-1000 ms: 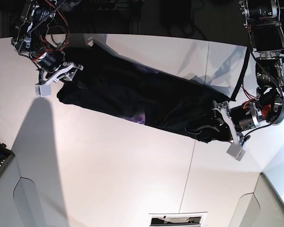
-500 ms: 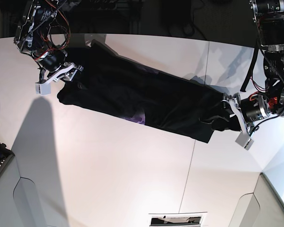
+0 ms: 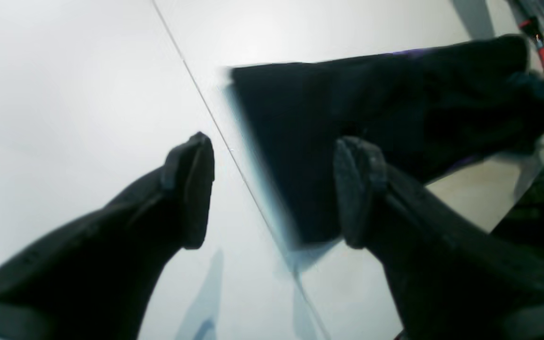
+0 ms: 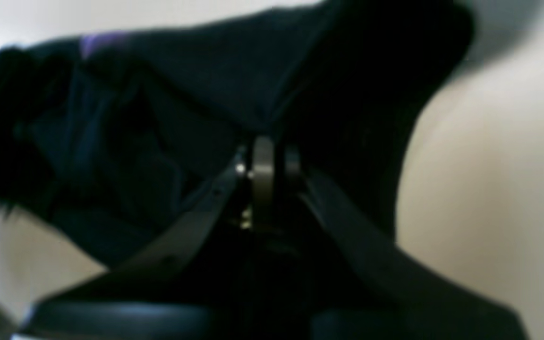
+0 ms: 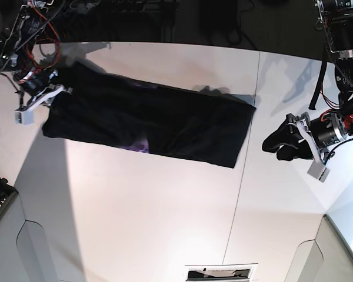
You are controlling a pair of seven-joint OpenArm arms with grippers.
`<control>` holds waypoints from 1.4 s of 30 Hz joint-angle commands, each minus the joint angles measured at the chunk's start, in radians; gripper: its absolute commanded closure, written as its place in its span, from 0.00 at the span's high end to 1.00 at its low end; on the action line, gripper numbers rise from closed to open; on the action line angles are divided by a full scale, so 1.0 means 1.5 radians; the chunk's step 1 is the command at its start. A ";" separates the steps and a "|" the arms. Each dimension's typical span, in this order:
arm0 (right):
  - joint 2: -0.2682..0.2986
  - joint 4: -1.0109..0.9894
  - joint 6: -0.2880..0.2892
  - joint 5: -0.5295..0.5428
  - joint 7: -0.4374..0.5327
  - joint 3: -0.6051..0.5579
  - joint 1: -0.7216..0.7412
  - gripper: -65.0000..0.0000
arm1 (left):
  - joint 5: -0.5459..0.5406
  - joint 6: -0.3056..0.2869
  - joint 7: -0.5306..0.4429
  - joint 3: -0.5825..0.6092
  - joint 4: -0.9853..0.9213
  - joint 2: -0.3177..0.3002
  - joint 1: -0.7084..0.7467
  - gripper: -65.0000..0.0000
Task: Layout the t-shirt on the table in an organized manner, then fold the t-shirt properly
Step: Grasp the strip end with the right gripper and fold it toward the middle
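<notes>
Let go at the shirt's right end: left gripper (image 5: pixel 309 154) now off the cloth, jaws wide and empty over bare table (image 5: pixel 165 223). At the far left, right gripper (image 4: pixel 262 156) pinched shut on the t-shirt (image 5: pixel 147 120), apparently on an edge fold, though that view is blurred. Dragged leftward since a second ago, a little less slanted toward the right arm. Layout probably still in progress. Black, lying as a long flattish band across the far middle, purple print peeking at the near edge
</notes>
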 commanded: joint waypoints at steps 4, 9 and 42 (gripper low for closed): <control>0.070 0.011 -0.003 0.052 0.009 0.049 0.011 0.00 | -0.015 -0.008 -0.014 -0.005 0.010 -0.018 0.008 0.64; 0.093 0.014 -0.002 0.138 -0.046 0.068 0.054 0.00 | -0.020 -0.008 -0.024 -0.004 0.009 -0.014 0.045 0.64; -0.205 0.009 0.010 -0.103 0.006 -0.614 0.157 0.69 | 0.127 -0.008 -0.182 0.127 -0.197 0.131 0.022 0.64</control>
